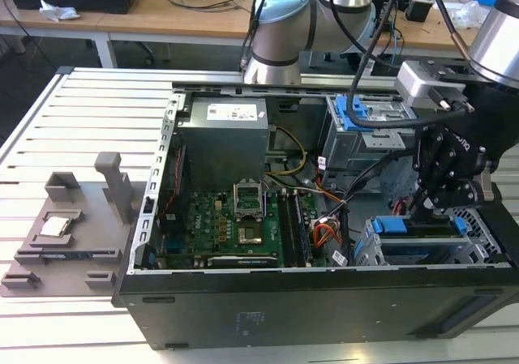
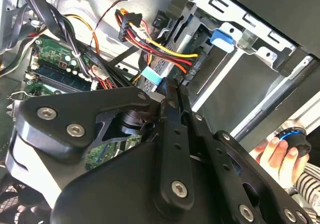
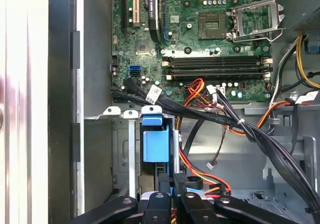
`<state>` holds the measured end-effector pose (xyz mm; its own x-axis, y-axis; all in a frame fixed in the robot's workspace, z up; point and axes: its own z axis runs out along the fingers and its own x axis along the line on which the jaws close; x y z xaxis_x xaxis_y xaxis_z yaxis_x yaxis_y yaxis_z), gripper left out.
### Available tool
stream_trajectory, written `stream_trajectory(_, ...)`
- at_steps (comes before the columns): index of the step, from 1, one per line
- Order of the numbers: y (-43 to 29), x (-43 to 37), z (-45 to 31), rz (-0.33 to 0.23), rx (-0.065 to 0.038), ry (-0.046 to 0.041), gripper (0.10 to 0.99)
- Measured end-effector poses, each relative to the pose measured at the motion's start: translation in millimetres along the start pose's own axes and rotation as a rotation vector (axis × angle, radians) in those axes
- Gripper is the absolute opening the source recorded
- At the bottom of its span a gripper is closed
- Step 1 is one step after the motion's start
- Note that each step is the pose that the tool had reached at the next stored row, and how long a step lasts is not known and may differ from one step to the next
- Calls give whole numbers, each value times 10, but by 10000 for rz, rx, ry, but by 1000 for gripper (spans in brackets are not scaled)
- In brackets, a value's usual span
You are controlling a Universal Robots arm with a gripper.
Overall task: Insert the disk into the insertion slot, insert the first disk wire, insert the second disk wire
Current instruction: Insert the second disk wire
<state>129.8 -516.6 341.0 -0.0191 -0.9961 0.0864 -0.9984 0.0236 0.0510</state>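
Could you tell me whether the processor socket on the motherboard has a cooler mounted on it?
No, the socket lies bare in the first wrist view, its metal frame and contacts exposed.

Probably a robotics lab: slatted metal table (image 1: pixel 89 104), cluttered wooden workbenches (image 1: pixel 162 11) behind.

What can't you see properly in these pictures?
- The disk: in the exterior view the gripper covers much of it, so how far it sits in the slot is unclear.
- The fingertips: in both wrist views they press together, but what they pinch is hidden.
- The hand: the second wrist view's edge cuts it off.
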Motion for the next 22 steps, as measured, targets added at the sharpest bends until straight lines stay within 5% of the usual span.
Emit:
stream_trajectory(8, -37, 12, -37, -10, -4, -3, 149)
stream_trajectory(22, -68, 55, 18, -12, -21, -2, 149)
